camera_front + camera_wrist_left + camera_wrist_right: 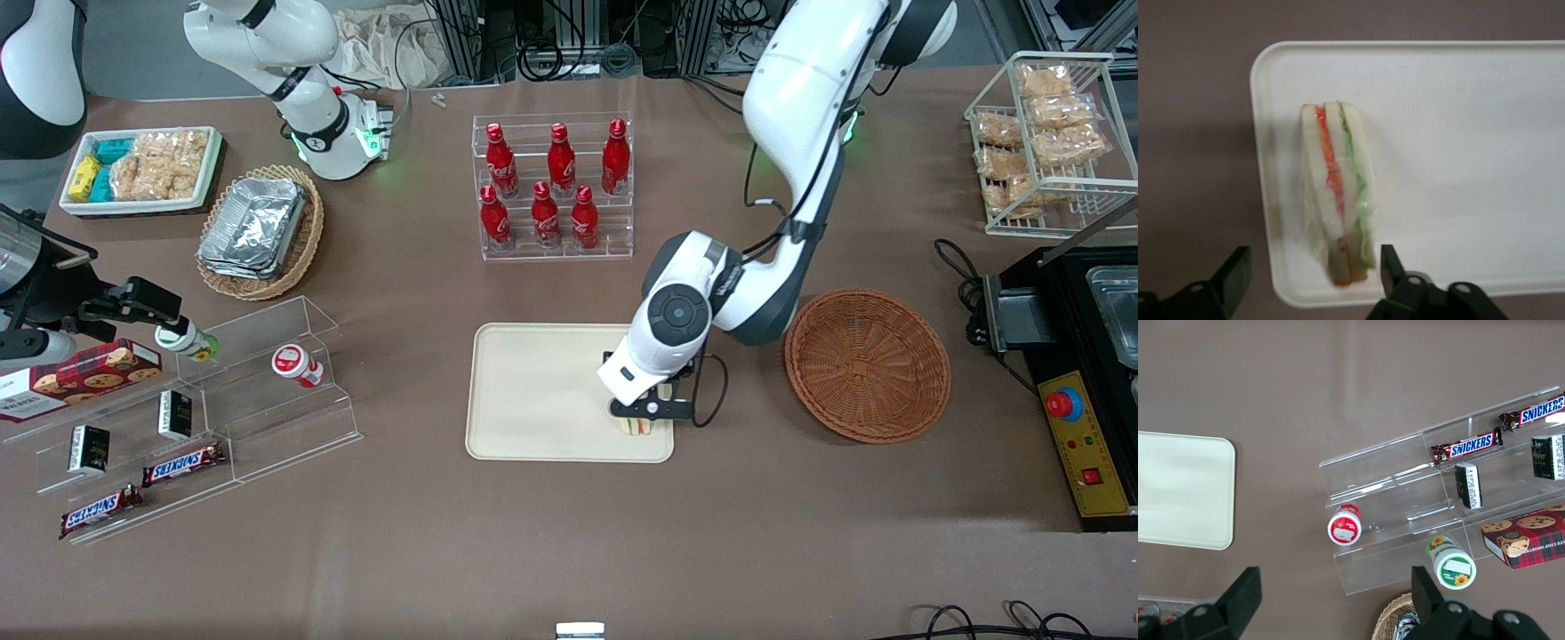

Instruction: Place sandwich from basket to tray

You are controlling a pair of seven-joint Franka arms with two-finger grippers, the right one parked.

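Tool (642,416) hovers low over the tray (533,391), fingers (1238,270) spread apart, gripping nothing. Sandwich (1338,193) lies on the tray near its corner, at the end toward the basket (867,364). Basket sits on the worktop (569,551) beside the tray, toward the working arm's end.

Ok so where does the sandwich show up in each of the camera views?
Front view: the sandwich lies on the beige tray, at its corner nearest the camera toward the wicker basket, under the gripper.
Left wrist view: the sandwich lies near the tray's rounded corner, between the open fingers.
Right wrist view: not visible.
Shared landmark: the tray.
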